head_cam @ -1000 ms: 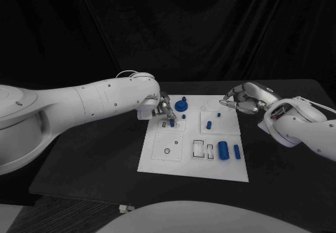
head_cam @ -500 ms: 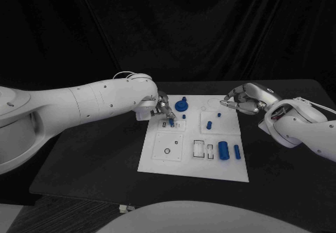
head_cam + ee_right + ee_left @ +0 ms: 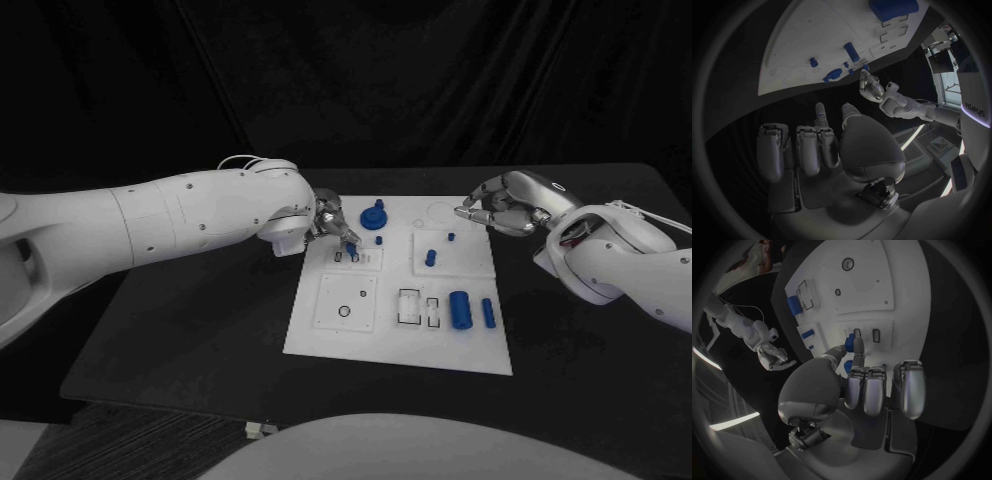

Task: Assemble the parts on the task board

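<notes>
Board: I see the white board (image 3: 361,320) flat in the middle of the black table (image 3: 188,330).
Left hand: my left hand (image 3: 329,226) is over the board's far left corner. It pinches a small blue peg (image 3: 849,344) between thumb and a finger, and my other fingers (image 3: 873,390) are curled in side by side.
Peg: I see it just above two small slots (image 3: 867,334) near the board's left edge. I cannot tell if it touches the board.
Knob: a round blue knob (image 3: 375,214) stands on the far side of the board, just beside my left hand.
Small pins: a few little blue pins (image 3: 430,257) stand in the board's far right part.
Big roll: a fat blue roll (image 3: 460,309) lies near the board's right side, with a thin blue bar (image 3: 488,312) just beside it.
Right hand: my right hand (image 3: 502,207) hangs over the board's far right corner. Its fingers (image 3: 798,150) are curled in with nothing in them.
</notes>
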Robot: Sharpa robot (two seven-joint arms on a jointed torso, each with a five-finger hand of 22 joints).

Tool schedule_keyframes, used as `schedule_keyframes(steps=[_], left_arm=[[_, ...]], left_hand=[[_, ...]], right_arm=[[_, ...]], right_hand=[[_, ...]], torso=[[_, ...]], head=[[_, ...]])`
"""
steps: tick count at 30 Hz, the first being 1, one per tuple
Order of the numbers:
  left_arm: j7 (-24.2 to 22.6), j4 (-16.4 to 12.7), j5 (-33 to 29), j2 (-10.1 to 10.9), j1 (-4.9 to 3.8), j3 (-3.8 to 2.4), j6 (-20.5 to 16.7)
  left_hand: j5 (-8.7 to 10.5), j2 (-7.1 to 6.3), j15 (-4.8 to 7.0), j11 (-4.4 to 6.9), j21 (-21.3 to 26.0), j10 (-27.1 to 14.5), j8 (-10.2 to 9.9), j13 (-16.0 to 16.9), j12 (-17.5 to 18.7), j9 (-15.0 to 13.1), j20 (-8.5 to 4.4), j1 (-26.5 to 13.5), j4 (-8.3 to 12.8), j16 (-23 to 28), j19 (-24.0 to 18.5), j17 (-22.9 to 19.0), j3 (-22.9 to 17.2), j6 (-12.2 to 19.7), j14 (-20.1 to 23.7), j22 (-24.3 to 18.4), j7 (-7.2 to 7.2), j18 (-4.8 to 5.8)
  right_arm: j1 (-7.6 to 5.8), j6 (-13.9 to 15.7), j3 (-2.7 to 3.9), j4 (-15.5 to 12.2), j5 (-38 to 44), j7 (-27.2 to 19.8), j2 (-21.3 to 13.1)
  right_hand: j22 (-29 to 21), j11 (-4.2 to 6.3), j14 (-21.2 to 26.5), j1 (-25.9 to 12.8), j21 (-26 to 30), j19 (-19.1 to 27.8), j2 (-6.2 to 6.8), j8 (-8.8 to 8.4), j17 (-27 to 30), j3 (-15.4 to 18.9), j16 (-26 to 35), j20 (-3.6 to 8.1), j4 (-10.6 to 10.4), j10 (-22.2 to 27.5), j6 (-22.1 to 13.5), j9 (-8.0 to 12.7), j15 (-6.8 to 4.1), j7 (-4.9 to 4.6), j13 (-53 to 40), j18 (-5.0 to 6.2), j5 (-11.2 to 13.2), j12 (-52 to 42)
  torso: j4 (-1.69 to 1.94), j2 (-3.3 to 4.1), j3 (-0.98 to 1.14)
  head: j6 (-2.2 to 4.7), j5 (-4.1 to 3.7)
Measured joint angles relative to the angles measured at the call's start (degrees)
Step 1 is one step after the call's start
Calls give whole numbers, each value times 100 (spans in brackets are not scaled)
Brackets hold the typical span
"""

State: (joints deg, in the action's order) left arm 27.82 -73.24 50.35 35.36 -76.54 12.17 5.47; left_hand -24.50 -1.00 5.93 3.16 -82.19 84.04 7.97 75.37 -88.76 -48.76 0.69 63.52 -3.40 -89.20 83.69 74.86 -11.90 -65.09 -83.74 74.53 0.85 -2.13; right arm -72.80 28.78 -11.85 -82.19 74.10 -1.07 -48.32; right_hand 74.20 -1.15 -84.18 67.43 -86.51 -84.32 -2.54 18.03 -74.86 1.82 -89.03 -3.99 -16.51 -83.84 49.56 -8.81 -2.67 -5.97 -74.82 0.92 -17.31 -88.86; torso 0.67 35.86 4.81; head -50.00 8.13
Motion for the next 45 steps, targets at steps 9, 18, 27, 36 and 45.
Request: schedule_keyframes(steps=[9, 18, 27, 36, 45], left_arm=[[-351, -432, 0, 390, 15, 2, -718], [-657, -813, 192, 692, 86, 3, -1194], [-796, -915, 542, 776, 347, 4, -1576], [-801, -1049, 928, 897, 513, 9, -1904], [-765, -1119, 1124, 846, 552, 7, -2127]], left_hand=[[1, 0, 0, 0, 68, 0, -1, 0, 0, 0, 0, 0, -31, 0, 0, 0, -172, 0, 0, 0, 0, 0], [-1, -67, 0, -1, 69, 1, 0, 0, 0, 0, 0, -68, -30, 0, 0, 0, -173, 59, 0, 0, 58, 0], [-2, -67, 0, -1, 155, 1, 0, 0, 0, 0, 0, -68, -31, 1, 0, 0, -174, 59, 0, 0, 58, 0], [-2, -67, 0, -1, 155, 1, 0, 0, 0, 0, 0, -68, -31, 1, 0, 0, -174, 59, 0, 0, 58, 0], [-2, -66, 0, -18, 156, 18, 0, 0, 0, 0, 0, -68, -70, 1, 0, 0, -213, 59, 0, 0, 58, 0]], right_arm=[[6, 18, 0, -9, 0, -4, -29], [21, 38, 0, -16, 0, -7, -45], [27, 106, 0, -21, 0, -10, -34], [30, 196, 0, -41, 0, -11, -67], [45, 235, 0, -41, 0, -13, -37]], right_hand=[[0, 0, 0, 0, 0, 0, 0, 0, 0, 0, 0, 0, 0, 0, 0, 0, 0, 0, 0, 0, 0, 0], [0, 0, 0, 0, 0, 0, 0, 0, 0, 0, 0, 0, 0, 0, 0, 0, 0, 0, 0, 0, 0, 0], [0, 0, 0, 43, 0, 0, 43, 0, 0, 0, 0, 0, 0, 0, 0, 0, 0, 0, 0, 0, 0, 0], [0, 0, 0, 43, 0, 0, 43, 0, 0, 0, 0, 0, 0, 0, 0, 0, 0, 0, 0, 0, -1, 0], [0, 0, 0, 42, 0, 0, 43, 0, 0, 0, 0, 0, 0, 0, 0, 0, 0, 0, 0, 0, -1, 0]], torso=[[0, 0, 0], [1, 1, 0], [1, 1, -1], [1, 1, 0], [-1, 2, 0]], head=[[0, -5], [0, 7], [0, 3], [0, 8], [0, 44]])
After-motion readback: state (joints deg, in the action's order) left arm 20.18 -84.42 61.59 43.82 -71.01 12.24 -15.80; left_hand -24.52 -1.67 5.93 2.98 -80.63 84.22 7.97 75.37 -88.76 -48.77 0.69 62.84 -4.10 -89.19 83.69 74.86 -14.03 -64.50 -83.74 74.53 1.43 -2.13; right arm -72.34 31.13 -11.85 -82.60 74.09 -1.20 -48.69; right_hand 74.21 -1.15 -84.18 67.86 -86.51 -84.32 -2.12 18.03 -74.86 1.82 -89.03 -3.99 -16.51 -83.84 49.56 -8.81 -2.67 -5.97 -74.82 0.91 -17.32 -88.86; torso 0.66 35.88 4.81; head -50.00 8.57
